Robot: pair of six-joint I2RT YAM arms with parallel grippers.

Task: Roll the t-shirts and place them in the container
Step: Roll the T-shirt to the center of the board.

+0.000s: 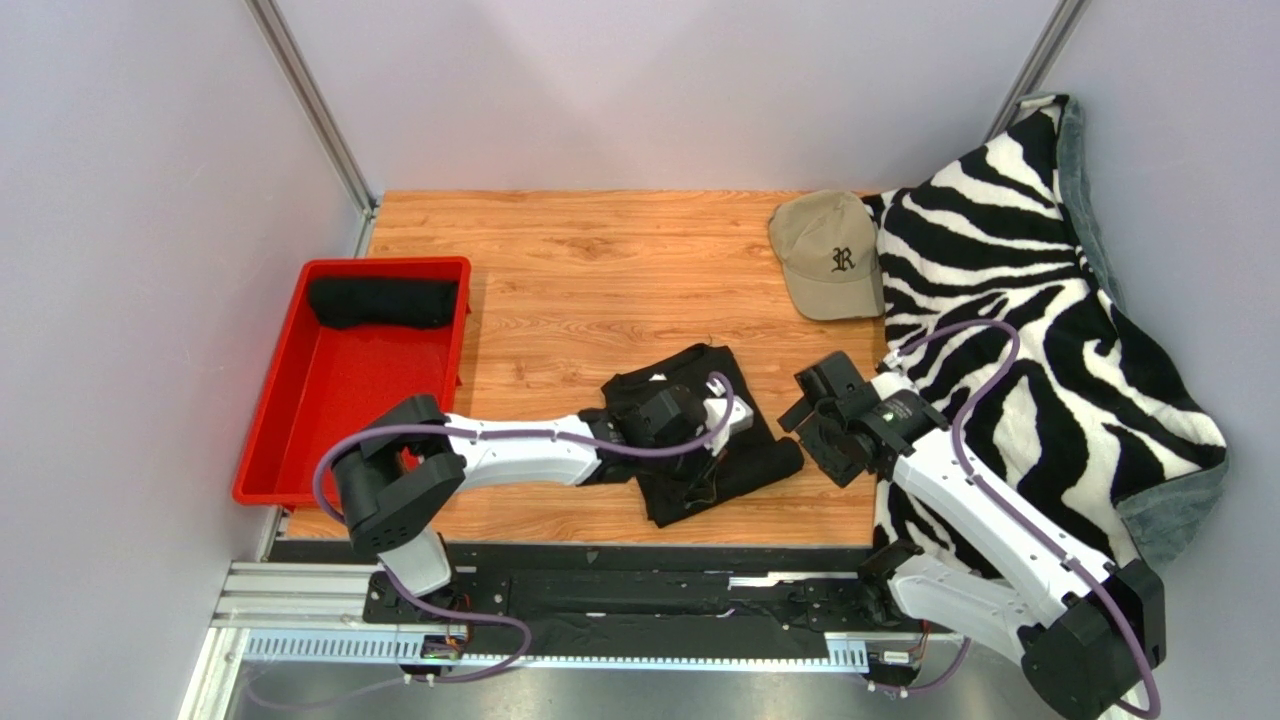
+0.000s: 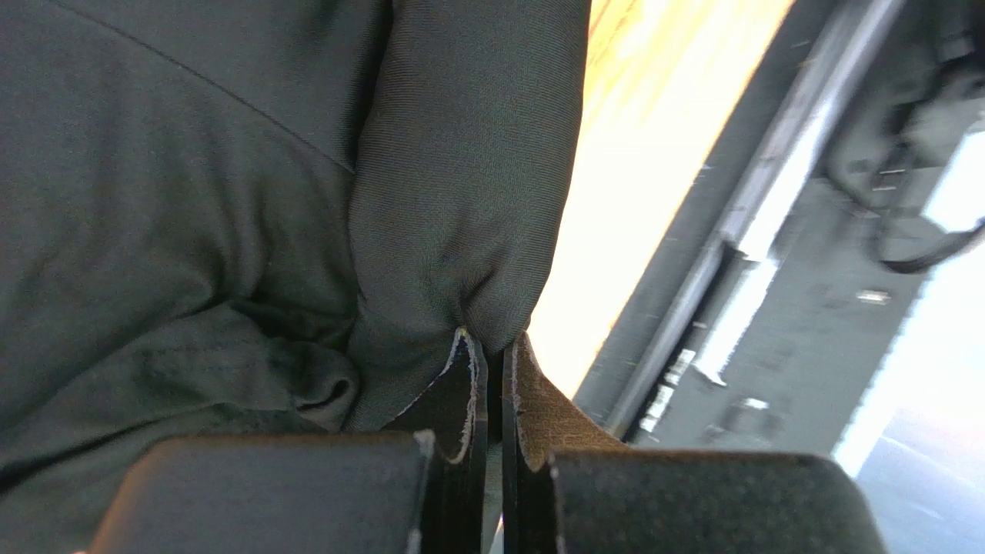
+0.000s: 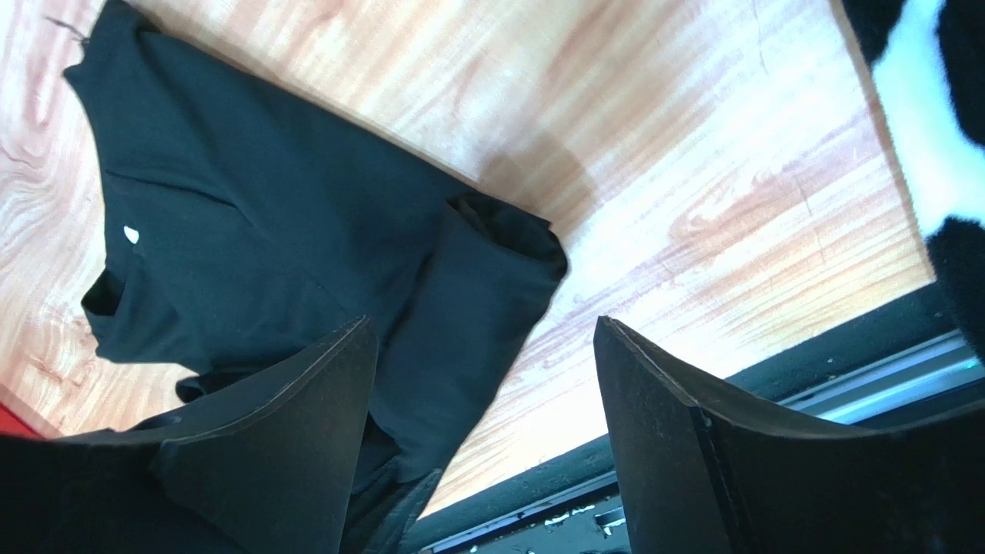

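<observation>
A black t-shirt (image 1: 684,393) lies partly rolled near the table's front edge. Its rolled part (image 1: 759,462) runs along the near side. My left gripper (image 1: 714,443) rests on the shirt. In the left wrist view its jaws (image 2: 491,341) are shut, pinching a fold of the black fabric (image 2: 463,185). My right gripper (image 1: 809,432) hovers just right of the roll's end, open, with nothing between its fingers (image 3: 486,335). The right wrist view shows the shirt (image 3: 266,231) spread on the wood below. A second black t-shirt (image 1: 383,303), rolled, lies in the red tray.
The red tray (image 1: 308,435) stands at the table's left edge. A tan cap (image 1: 830,252) sits at the back right. A zebra-print blanket (image 1: 1037,345) covers the right side, under my right arm. The table's metal front rail (image 1: 601,593) runs just below the shirt.
</observation>
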